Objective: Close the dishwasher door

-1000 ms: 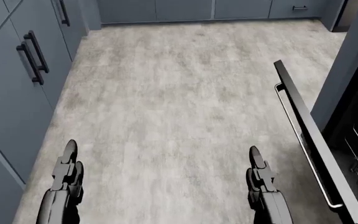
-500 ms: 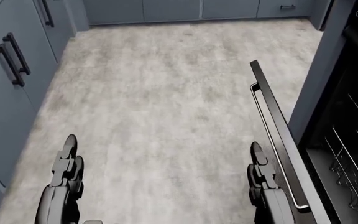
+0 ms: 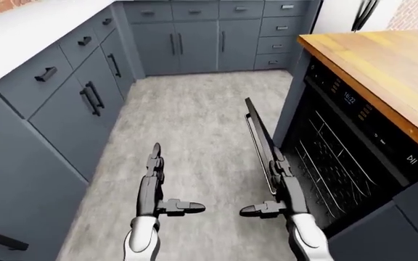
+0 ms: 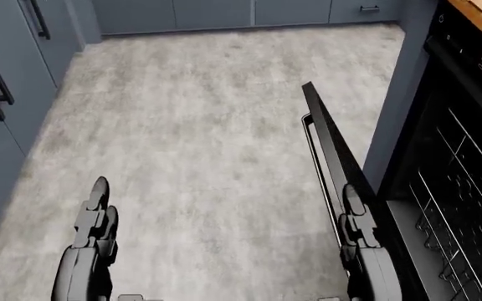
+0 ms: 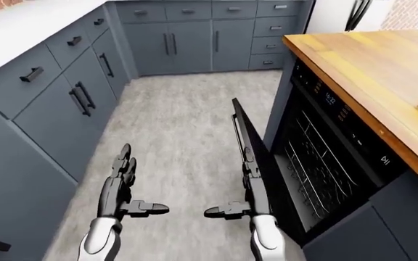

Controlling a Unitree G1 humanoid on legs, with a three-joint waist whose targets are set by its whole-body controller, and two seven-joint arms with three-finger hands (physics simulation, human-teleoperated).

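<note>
Dishwasher door (image 3: 261, 130), taken as the landmark. It hangs partly open, tilted out from the dark opening under the wooden countertop (image 3: 383, 70), its top edge leaning towards the view's left over the floor (image 3: 194, 125). Its long axis runs up the view, away from me, and the bar handle (image 4: 318, 179) lies along the outer face, parallel to that edge.

My right hand (image 3: 278, 185) sits over the door's top edge, at the near end of the handle; I cannot tell whether it touches. Fingers are extended, thumb splayed inward, grasping nothing. My left hand (image 3: 153, 182) is well apart from the door, out over the floor on the side towards the cabinets (image 3: 71, 103), likewise flat and empty.

Wire racks (image 4: 463, 219) show inside the cavity, beyond the door.

I judge the right hand the nearer, and the cavity lies to its right, so closing calls for a push rightward, towards the cavity.
</note>
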